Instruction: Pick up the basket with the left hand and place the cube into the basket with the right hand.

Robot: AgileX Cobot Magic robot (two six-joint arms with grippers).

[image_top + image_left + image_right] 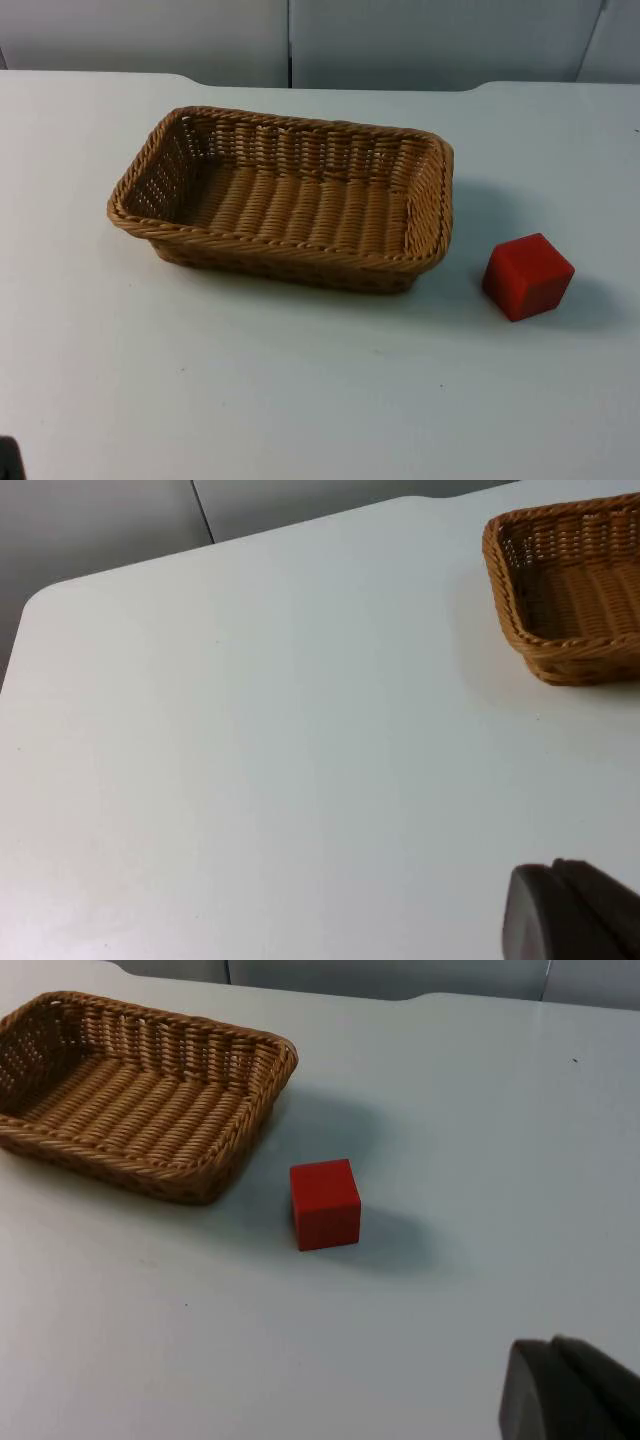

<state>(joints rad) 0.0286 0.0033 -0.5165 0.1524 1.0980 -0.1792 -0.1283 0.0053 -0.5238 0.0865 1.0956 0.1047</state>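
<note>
Currently you have the wicker basket (285, 200) sitting flat on the white tabletop (300, 400), at centre-left of the top view, its long side running left to right and its open mouth facing up. Its woven floor is bare. The red cube (527, 276) rests on the tabletop to the lower right of the basket, near its right short end but clearly apart from it; a strip of white surface shows between them. One corner of the cube is turned toward the lower edge of the frame. Behind the tabletop's far edge you see the grey partition wall (420, 40) along the top of the frame.

From the right wrist view, the cube (325, 1203) stands upright just beside the basket (140, 1095), with its shadow falling on the tabletop next to it. One dark fingertip of the right gripper (565, 1390) shows there, above the surface and well apart from the cube; you cannot tell from this how the gripper is set.

From the left wrist view, one end of the basket (570, 590) is visible across open tabletop. One dark fingertip of the left gripper (570, 915) shows, well apart from the basket; its opening cannot be told either.
</note>
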